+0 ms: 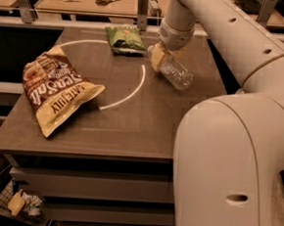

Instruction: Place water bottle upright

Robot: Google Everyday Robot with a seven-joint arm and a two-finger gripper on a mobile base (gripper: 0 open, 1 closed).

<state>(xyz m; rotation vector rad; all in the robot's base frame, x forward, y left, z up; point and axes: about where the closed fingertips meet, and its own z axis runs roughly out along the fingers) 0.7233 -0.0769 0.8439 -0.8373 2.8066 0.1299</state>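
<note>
Behind the table (145,130) a paler wooden bench (91,5) is running along the back of the room, with a pair of scissors (110,0) lying on it. From where I am standing, the dark table is taking up most of the floor in front, and a thin white arc (134,87) is curving across its top from the far left corner towards the middle.

A brown chip bag (52,93) is lying flat near the left edge, its lower end pointing towards the near left corner. A small green packet (124,39) is sitting at the far edge, about midway along it.

The water bottle (177,73) is lying on its side towards the far right corner, well apart from the chip bag and just right of the white arc. Its ribbed clear body is angling towards the right edge, while its neck end is pointing back towards the green packet.

The robot's cream arm (222,23) is reaching in from the right and bending down over the far edge. The gripper (157,57) is sitting right at the bottle's neck end, low over the tabletop and touching the plastic. It is clamping the bottle. The robot's bulky body (230,176) is looming at the near right corner, covering that part of the table.
</note>
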